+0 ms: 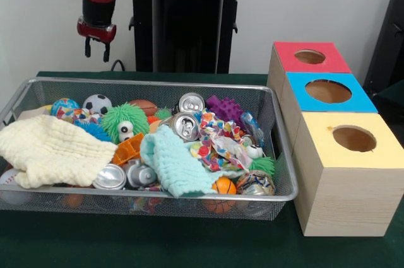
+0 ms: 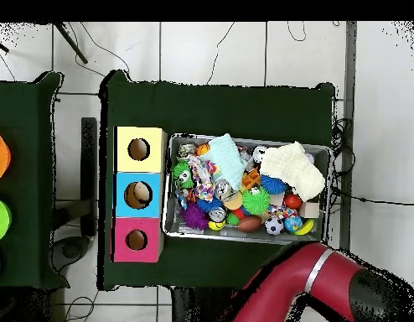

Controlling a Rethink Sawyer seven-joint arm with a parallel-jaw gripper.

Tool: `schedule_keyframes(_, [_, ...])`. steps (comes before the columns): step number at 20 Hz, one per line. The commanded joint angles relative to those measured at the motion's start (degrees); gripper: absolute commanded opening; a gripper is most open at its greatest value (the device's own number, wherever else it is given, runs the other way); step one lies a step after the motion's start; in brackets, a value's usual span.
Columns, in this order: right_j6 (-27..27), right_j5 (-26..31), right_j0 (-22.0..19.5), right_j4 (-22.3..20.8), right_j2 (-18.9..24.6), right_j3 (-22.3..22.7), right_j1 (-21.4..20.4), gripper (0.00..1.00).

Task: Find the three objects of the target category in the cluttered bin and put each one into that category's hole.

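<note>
The bin (image 1: 145,82), a shallow silver wire-mesh basket, stands on the dark green table; it also shows in the overhead view (image 2: 244,237). It is heaped with a cream cloth (image 1: 50,148), a pale teal cloth (image 1: 173,164), several drink cans (image 1: 185,126), a green fuzzy ball with eyes (image 1: 125,123), a small soccer ball (image 1: 96,104), a purple spiky toy (image 1: 225,108) and a small orange basketball (image 1: 223,186). My gripper (image 1: 96,47) hangs low behind the bin's far left corner, fingers apart and empty. In the overhead view only the red arm (image 2: 294,285) shows.
Three wooden boxes with round holes stand in a row right of the bin: red top (image 1: 290,50), blue top (image 1: 297,86), yellow top (image 1: 322,124). The black pedestal (image 1: 183,22) stands behind the table. A second dark table (image 2: 26,168) holds coloured round things at the overhead view's left.
</note>
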Motion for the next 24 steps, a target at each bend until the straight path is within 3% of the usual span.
schedule_keyframes(1, [10.6,5.4,-4.5,-12.6,5.0,-1.1,-5.5,1.0])
schedule_keyframes(7, [10.9,8.5,-6.3,-14.5,6.3,-2.3,-6.1,1.0])
schedule_keyframes(16, [5.2,9.0,-11.5,-12.4,7.4,-2.1,-4.8,1.0])
schedule_keyframes(24, [4.7,10.6,-14.2,-13.7,8.2,-4.5,-4.0,1.0])
